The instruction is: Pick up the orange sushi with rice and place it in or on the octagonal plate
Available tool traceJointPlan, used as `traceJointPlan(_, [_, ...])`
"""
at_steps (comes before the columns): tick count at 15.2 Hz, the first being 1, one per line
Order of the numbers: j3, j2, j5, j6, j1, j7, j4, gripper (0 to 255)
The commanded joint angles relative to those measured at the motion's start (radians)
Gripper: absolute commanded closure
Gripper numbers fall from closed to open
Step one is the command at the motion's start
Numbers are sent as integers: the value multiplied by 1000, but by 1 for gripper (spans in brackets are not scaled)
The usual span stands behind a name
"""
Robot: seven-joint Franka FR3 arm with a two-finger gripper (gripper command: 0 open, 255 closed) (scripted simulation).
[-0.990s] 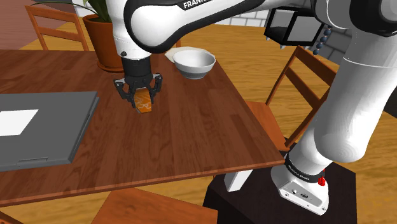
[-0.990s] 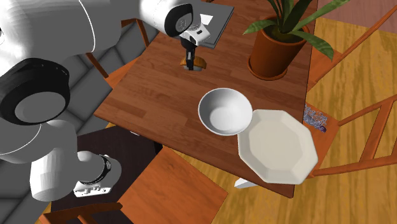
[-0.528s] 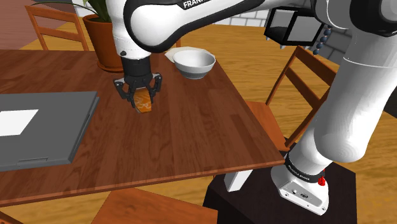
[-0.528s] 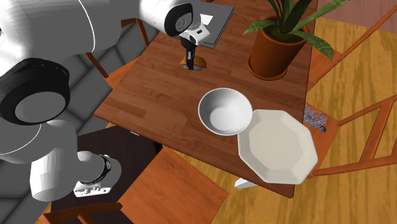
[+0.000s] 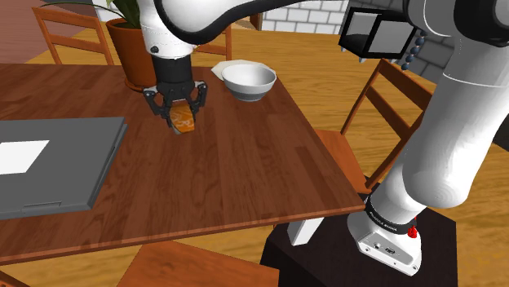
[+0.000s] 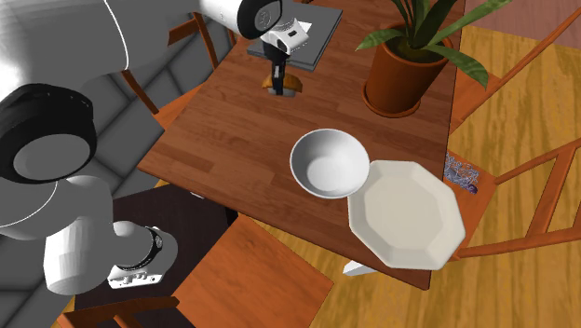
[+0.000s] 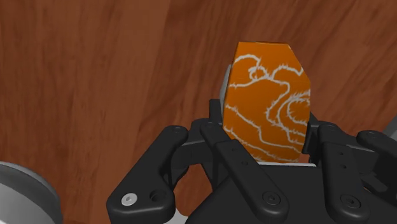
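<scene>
Gripping the orange sushi [image 7: 267, 102], the black hand [image 5: 182, 116], apart from the white bowl [image 6: 328, 164] and octagonal plate [image 6: 407, 216].

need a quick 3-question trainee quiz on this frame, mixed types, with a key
1. True or false: the gripper is shut on the orange sushi.
2. Which thing sits right beside the octagonal plate? A) white bowl B) potted plant C) grey laptop
3. Short answer: is the orange sushi on the octagonal plate yet?
Key: 1 true; 2 A; 3 no, it is clasped in the gripper, well away from the plate.
</scene>
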Motion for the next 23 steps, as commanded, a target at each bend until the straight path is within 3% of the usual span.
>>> traceJointPlan(1, [1, -4, 2, -27, 1, -1, 24, 255])
traceJointPlan(9, [4, -8, 6, -121, 4, -3, 114, 255])
traceJointPlan(23, [-123, -5, 30, -122, -183, -320, 124, 255])
